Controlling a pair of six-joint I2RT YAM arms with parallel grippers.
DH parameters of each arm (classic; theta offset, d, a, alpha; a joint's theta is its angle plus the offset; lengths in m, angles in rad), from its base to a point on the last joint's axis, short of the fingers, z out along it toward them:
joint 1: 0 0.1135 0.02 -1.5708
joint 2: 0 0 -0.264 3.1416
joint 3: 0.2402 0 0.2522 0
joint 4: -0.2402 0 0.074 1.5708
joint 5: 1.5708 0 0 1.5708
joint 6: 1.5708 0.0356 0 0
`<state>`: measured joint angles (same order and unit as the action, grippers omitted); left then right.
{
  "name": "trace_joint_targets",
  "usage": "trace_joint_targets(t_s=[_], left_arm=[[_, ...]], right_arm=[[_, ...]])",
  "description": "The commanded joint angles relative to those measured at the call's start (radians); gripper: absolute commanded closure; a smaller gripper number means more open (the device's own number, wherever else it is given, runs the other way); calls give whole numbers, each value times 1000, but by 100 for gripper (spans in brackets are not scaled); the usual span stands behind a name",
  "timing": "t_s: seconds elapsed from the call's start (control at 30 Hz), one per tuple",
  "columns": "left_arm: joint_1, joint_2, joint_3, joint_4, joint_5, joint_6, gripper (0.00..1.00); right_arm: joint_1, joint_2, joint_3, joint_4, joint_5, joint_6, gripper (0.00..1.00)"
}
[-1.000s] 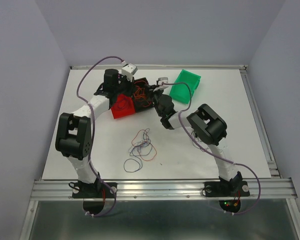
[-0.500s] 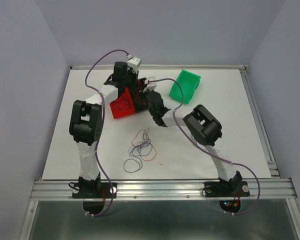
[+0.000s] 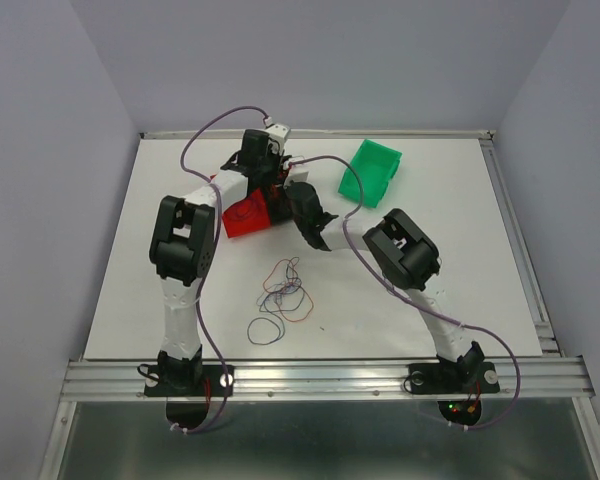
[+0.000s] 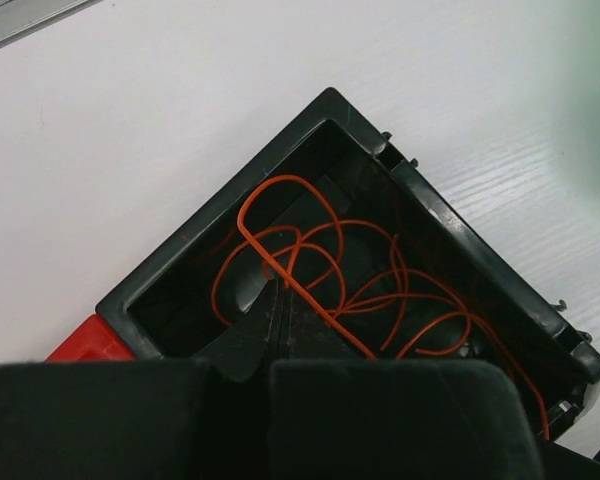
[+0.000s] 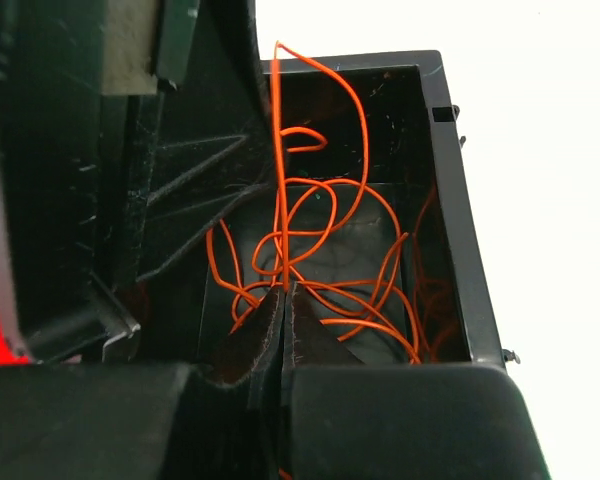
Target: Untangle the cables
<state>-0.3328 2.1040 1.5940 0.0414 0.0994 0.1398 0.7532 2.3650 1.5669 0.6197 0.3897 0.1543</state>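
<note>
Orange cables [image 4: 320, 315] lie coiled in a black bin [image 4: 210, 215]. My left gripper [image 4: 279, 285] is shut over the bin, and a taut orange strand crosses right at its tips, apparently pinched there. My right gripper [image 5: 284, 290] is shut on the same kind of orange strand [image 5: 278, 150], which rises straight up from its tips beside the left fingers [image 5: 195, 185]. In the top view both wrists meet over the black bin [image 3: 280, 182]. A loose tangle of blue, black and orange cables [image 3: 285, 290] lies on the table nearer the bases.
A red bin [image 3: 242, 218] sits against the black bin's left side. A green bin [image 3: 370, 172] stands at the back right. A single dark blue loop [image 3: 265, 330] lies near the front edge. The lilac arm cables arch over the back of the table.
The left arm has swung right and the right arm left, so both wrists now crowd over the black bin. Both grippers stayed shut. The loose tangle has not moved.
</note>
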Motion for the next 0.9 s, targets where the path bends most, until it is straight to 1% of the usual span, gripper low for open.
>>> trace_joint_targets(t_s=[0.0,0.13,0.23,0.33,0.43,0.57,0.6,0.63,0.7,0.73,0.77,0.8,0.83,0.87], left_arm=[[1,-9,20,-2,-69,4,100],[0,2,23,-8,-75,9,100],[0,14,43,-26,-75,9,100],[0,24,46,-29,-73,12,100],[-2,24,43,-29,-67,14,100],[-2,17,31,-34,-60,24,99],[-2,10,26,-32,-56,29,98],[-2,8,17,-29,-55,33,94],[-2,-5,9,-29,-58,38,91],[0,-12,4,-26,-61,43,87],[-2,-33,-14,-23,-63,47,79],[0,-45,-25,-15,-58,47,76],[0,-59,-44,-3,-55,50,69],[-2,-82,-54,0,-52,52,66]], right_arm=[[3,-35,12,20,5,1,100],[3,-75,-34,89,-9,7,100],[3,-85,-34,97,-6,10,99],[5,-119,-59,117,6,16,86],[3,-147,-115,158,17,22,85],[3,-193,-177,210,28,22,81],[2,-199,-186,218,31,22,79],[0,-211,-205,233,40,19,79],[0,-223,-222,247,49,17,78],[-3,-228,-231,253,52,17,78],[-6,-239,-249,270,55,19,78],[-8,-242,-257,276,58,19,77],[-11,-248,-266,288,66,24,76],[-14,-257,-281,296,70,27,77]])
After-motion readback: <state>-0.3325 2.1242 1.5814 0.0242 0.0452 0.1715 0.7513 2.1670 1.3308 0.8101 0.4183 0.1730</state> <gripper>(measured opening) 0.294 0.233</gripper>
